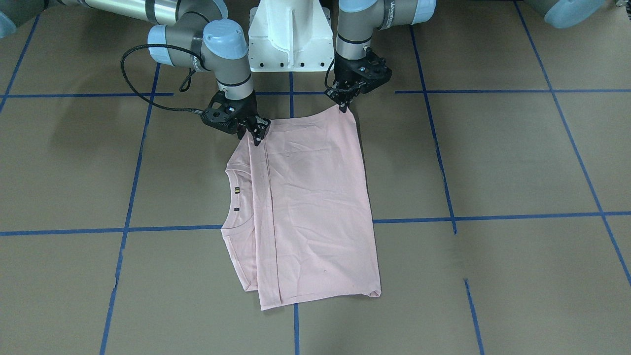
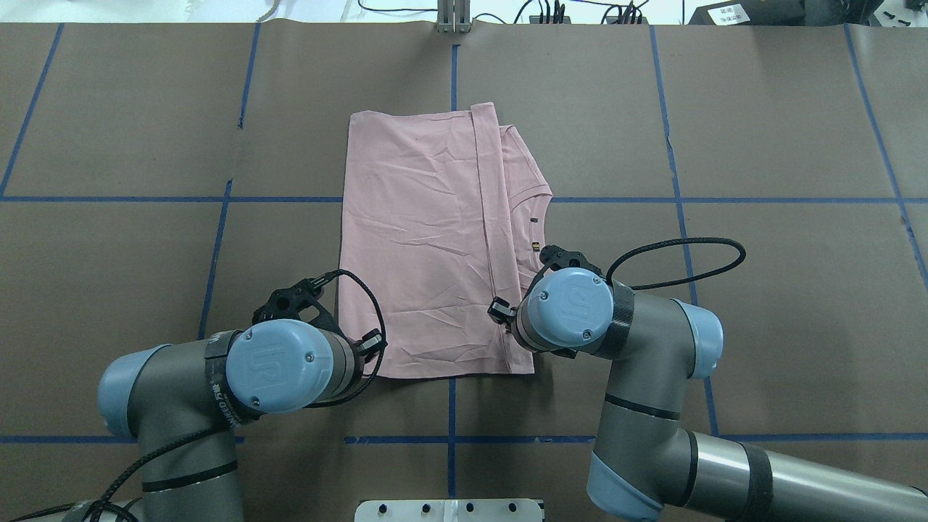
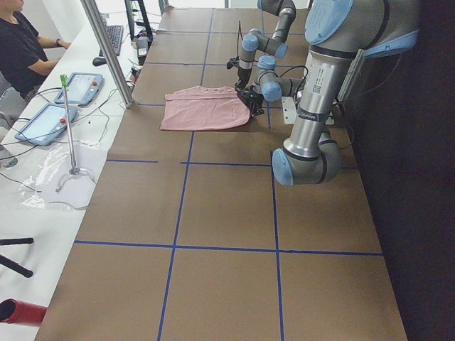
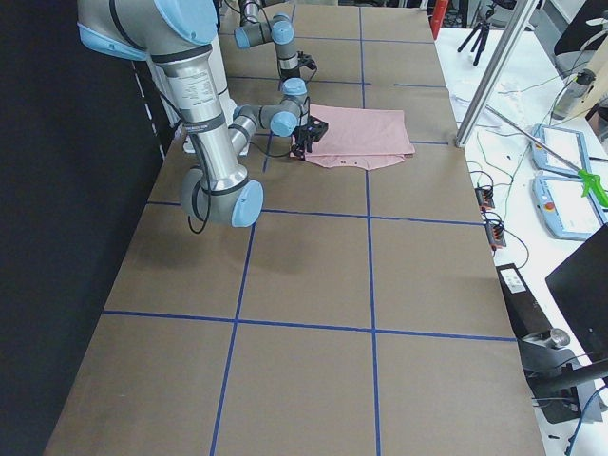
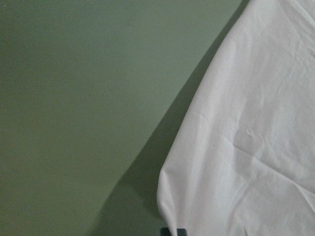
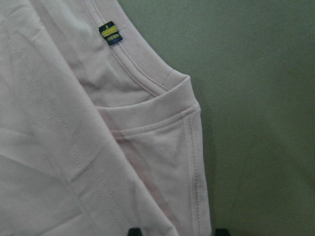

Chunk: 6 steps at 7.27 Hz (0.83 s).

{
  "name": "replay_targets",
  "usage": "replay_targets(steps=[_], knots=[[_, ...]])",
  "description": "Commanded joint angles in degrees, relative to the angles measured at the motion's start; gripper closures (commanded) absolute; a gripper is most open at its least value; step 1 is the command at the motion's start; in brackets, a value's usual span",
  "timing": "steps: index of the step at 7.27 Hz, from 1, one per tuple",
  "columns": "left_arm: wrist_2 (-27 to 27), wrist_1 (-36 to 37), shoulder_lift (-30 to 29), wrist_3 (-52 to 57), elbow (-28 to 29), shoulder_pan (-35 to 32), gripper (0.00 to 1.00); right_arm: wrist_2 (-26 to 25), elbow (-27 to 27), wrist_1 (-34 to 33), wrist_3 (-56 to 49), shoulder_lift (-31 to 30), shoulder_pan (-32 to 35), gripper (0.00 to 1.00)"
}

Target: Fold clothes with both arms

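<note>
The clothes are one pale pink T-shirt (image 1: 315, 197) lying folded and plain side up on the brown table, its ribbed neck (image 1: 229, 197) toward the robot's right. My left gripper (image 1: 344, 106) is shut on the shirt's near left corner. In the left wrist view that corner (image 5: 246, 147) hangs slightly raised over its shadow. My right gripper (image 1: 257, 138) stands at the near right corner by the folded shoulder. In the right wrist view its fingertips (image 6: 133, 231) show apart with cloth (image 6: 59, 147) between them, near the small dark neck label (image 6: 109, 33). The overhead view partly hides both grippers under the wrists.
The white pedestal block (image 1: 291, 34) stands just behind the shirt between the arms. Blue tape lines (image 1: 443, 172) grid the table. A person (image 3: 21, 42) sits at a side bench with tablets (image 3: 82, 87) and a metal post (image 3: 106, 50).
</note>
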Motion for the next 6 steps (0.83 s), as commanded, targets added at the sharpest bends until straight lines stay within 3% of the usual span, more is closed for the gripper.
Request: replay_targets(steps=[1, 4, 6], knots=[[0.00, 0.09, 0.00, 0.01, 0.00, 0.00, 1.00, 0.06, 0.45, -0.01, 0.00, 0.03, 0.00, 1.00], [0.00, 0.01, 0.00, 0.01, 0.09, 0.00, 1.00, 0.15, 0.80, 0.25, -0.09, 0.03, 0.00, 1.00], [0.00, 0.09, 0.09, 0.27, -0.09, 0.00, 1.00, 0.85, 3.86, 0.08, -0.17, -0.49, 0.09, 1.00]])
